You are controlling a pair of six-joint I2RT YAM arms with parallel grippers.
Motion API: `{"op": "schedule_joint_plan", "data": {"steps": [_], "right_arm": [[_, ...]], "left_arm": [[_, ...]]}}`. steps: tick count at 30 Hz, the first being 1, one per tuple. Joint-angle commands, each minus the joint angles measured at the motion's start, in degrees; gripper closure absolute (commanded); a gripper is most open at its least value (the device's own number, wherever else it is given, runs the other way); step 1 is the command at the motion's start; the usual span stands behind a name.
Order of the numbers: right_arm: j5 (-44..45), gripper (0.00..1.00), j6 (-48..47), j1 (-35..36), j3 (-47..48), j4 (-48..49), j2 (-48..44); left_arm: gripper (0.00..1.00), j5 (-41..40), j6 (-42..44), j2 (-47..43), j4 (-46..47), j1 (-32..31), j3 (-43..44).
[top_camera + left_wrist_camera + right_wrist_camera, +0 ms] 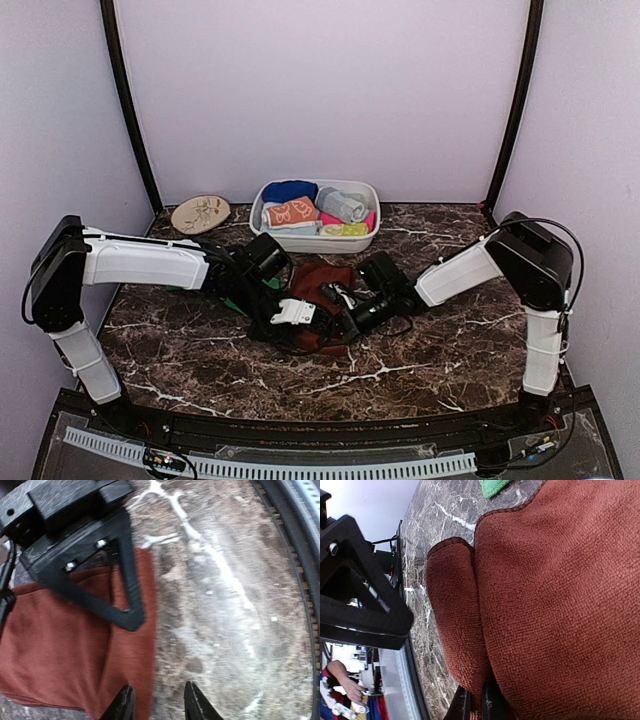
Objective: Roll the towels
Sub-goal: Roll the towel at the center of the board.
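The rust-brown towel [320,285] lies bunched on the marble table between my two grippers. My right gripper [476,706] is shut on a folded edge of it [455,620]; the cloth fills that view. My left gripper [157,707] is open at the towel's edge [75,650], one finger [122,707] over the cloth, the other over bare marble. In the top view the left gripper [290,313] and right gripper [342,318] sit close together. A bit of the green towel [240,297] shows under the left arm and in the right wrist view [495,486]. The orange printed towel [291,212] lies in the basin.
The white oval basin [368,240] at the back holds several rolled cloths. A round beige disc [200,213] lies at the back left. The right gripper's black frame [100,570] sits close above my left fingers. The table's front edge [300,555] is near.
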Motion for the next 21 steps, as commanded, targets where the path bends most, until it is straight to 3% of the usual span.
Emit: {"op": "schedule_joint_plan", "data": {"steps": [1,5,13,21], "right_arm": [[-3.52,1.00,2.88,-0.54,2.63,-6.84,1.87],[-3.95,1.00,4.45,-1.07,3.34,-7.68,2.71],[-5.08,1.00,7.12,-1.18,5.71,-8.54,4.64],[-4.92,1.00,5.90,-1.27,6.43,-11.19,5.30]], "left_arm": [[0.65,-6.81,0.24,0.62,8.00,-0.54,-1.12],[0.66,-7.41,0.82,2.26,7.39,-0.85,-1.02],[0.78,-6.82,-0.30,5.34,4.33,-0.86,-1.27],[0.63,-5.46,0.17,1.87,1.97,-0.79,-1.32]]}}
